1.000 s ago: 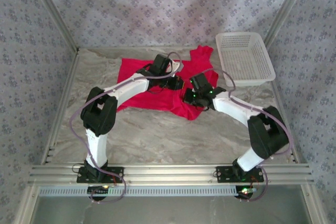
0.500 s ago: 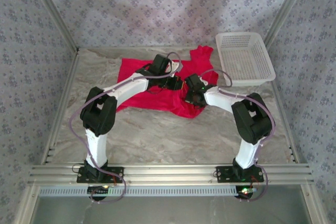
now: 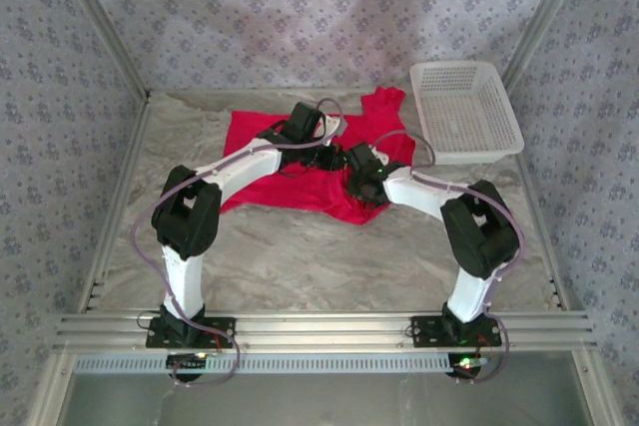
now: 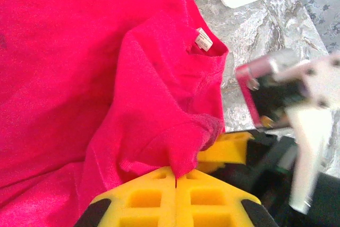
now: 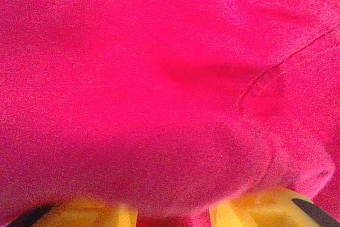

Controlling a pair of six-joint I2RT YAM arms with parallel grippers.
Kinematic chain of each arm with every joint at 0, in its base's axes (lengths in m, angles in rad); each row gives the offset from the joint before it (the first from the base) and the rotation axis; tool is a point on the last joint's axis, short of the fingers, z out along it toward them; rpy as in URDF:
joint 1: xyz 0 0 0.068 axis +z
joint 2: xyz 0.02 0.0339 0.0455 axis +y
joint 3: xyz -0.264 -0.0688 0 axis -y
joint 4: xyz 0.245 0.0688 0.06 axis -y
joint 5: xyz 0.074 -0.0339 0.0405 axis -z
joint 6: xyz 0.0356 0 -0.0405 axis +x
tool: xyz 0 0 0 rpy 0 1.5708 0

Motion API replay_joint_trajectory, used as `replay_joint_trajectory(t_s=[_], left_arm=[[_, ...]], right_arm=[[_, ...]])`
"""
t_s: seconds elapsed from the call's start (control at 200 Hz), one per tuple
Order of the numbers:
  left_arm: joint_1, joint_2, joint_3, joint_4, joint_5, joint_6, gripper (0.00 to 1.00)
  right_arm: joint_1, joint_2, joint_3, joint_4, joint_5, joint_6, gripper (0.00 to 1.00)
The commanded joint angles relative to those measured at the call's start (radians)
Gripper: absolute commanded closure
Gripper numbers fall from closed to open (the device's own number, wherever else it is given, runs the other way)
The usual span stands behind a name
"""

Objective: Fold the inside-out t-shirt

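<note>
Evidently limp cloth, pinched near the collar

Spread and rumpled, the shirt (image 3: 250, 147) lies at the far middle of the counter (image 3: 300, 256), left of the basket (image 3: 464, 112). It looks light, soft and floppy. It will sag and bunch wherever it is lifted, and a single layer could slide out of a weak pinch. Seams, hem corners, shoulders or the collar band near the tag (image 4: 203, 39) should hold better than flat cloth.

The left tool (image 4: 175, 176) has its jaws pressed together on a raised ridge of shirt just below the collar. The right tool (image 5: 174, 213) stands parted, with cloth bulging across the gap. Whether any of it is caught there is unclear.

From above, both wrists cover the shirt's middle, so its layering and one sleeve are hard to read. The right wrist view is all red at close range. Only a faint seam shows, so which part of the shirt it is cannot be told.
</note>
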Motion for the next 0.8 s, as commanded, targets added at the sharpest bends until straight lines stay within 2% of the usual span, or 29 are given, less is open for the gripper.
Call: replay_joint_trajectory(t_s=[0.0, 0.16, 0.405, 0.62, 0.795], left_arm=[[0.009, -0.034, 0.009, -0.017, 0.019, 0.018, 1.00], [0.010, -0.031, 0.011, -0.018, 0.020, 0.020, 1.00], [0.011, -0.037, 0.005, -0.018, 0.022, 0.017, 1.00], [0.012, -0.035, 0.000, -0.018, 0.021, 0.017, 1.00], [0.012, -0.037, 0.000, -0.018, 0.024, 0.015, 1.00]], right_arm=[[0.020, -0.083, -0.021, -0.044, 0.009, 0.029, 0.65], [0.028, -0.114, -0.035, -0.031, -0.010, 0.044, 0.73], [-0.013, -0.021, 0.010, 0.022, -0.084, 0.058, 0.76], [-0.030, 0.073, 0.056, 0.069, -0.142, 0.075, 0.64], [-0.048, 0.184, 0.079, 0.099, -0.167, 0.107, 0.61]])
